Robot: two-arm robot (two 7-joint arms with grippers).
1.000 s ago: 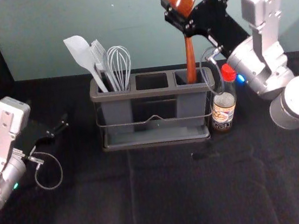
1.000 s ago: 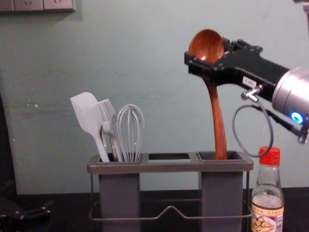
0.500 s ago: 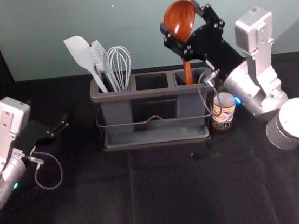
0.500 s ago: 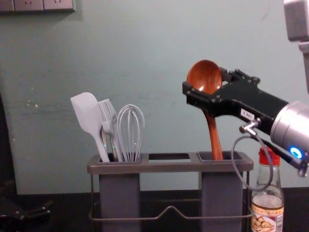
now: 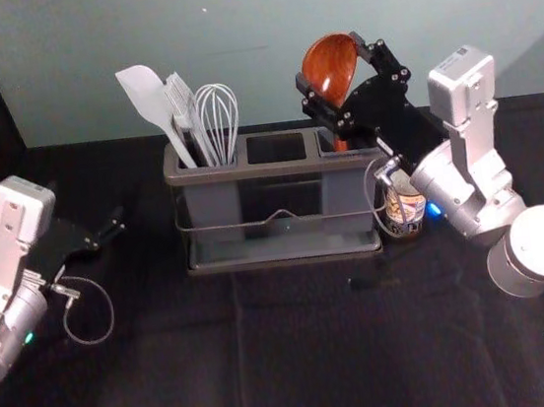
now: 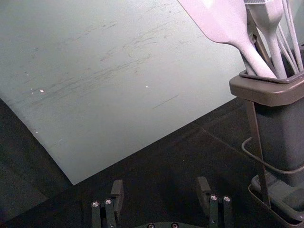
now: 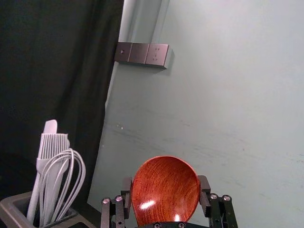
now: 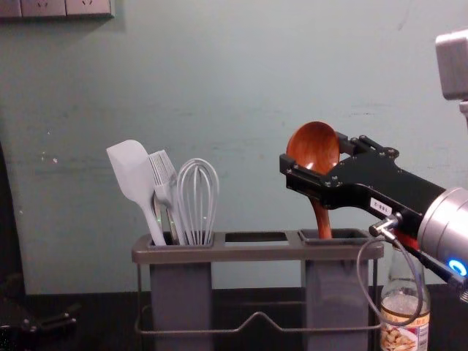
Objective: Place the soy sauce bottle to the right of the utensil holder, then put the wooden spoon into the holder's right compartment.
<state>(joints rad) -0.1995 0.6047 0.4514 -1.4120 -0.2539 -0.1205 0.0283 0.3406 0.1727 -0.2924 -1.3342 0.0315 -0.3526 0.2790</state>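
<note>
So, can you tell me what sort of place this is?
Probably a robot test area, arranged like a kitchen corner. The signs are a robot arm holding a wooden spoon, a utensil holder with a spatula, and a soy sauce bottle.

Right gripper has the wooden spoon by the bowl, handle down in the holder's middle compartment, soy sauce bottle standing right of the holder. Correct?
Wrong compartment: the chest view shows the handle going down into the right compartment, not the middle one. The rest holds: right gripper on the bowl of the wooden spoon, soy sauce bottle right of the holder.
</note>
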